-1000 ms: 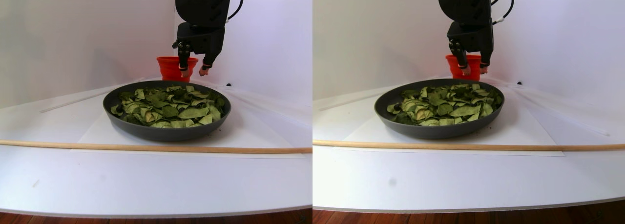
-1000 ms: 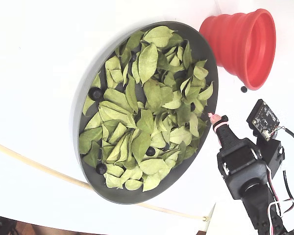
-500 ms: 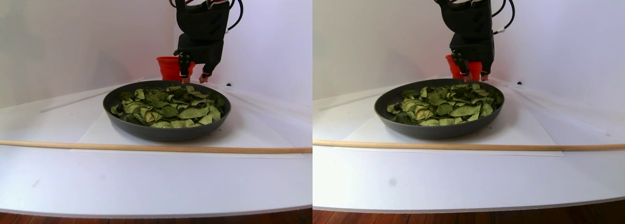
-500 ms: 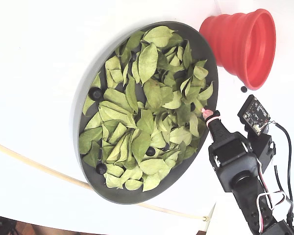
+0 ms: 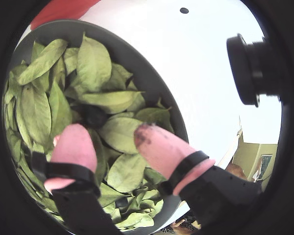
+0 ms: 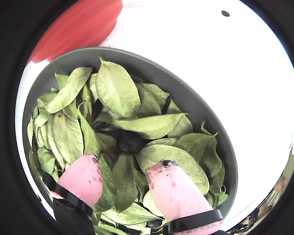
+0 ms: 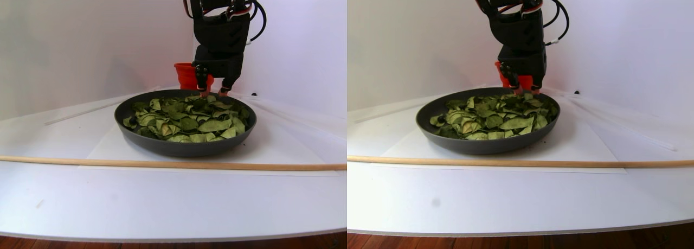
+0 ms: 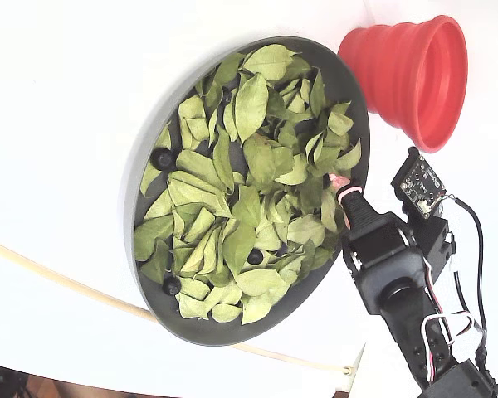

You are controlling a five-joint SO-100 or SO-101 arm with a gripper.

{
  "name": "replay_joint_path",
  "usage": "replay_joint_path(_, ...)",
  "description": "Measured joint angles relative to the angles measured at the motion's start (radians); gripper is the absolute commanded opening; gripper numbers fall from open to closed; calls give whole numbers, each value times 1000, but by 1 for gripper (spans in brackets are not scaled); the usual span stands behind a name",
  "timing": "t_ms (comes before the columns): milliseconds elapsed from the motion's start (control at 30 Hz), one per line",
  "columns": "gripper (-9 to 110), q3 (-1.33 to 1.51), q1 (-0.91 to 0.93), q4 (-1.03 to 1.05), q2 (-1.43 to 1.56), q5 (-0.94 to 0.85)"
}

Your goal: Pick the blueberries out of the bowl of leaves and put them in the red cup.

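Wrist view alone shows blueberry (image 6: 130,142) between open tool (image 6: 125,171) tips

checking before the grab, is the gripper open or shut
Open: in a wrist view the gripper has its pink fingertips apart, a dark blueberry between light green leaves ahead.

Light green dry leaves (image 6: 117,90) hide most of one small dark blueberry (image 6: 130,142) in a wrist view. The bright red ribbed cup (image 6: 81,27) is cut off by the dark round edge there. In the stereo pair view, the black robot arm (image 7: 219,37) covers part of that cup.
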Motion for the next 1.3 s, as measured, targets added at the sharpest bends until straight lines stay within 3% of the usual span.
replay_joint_path(1300, 17, -120, -12, -66, -164, 12)
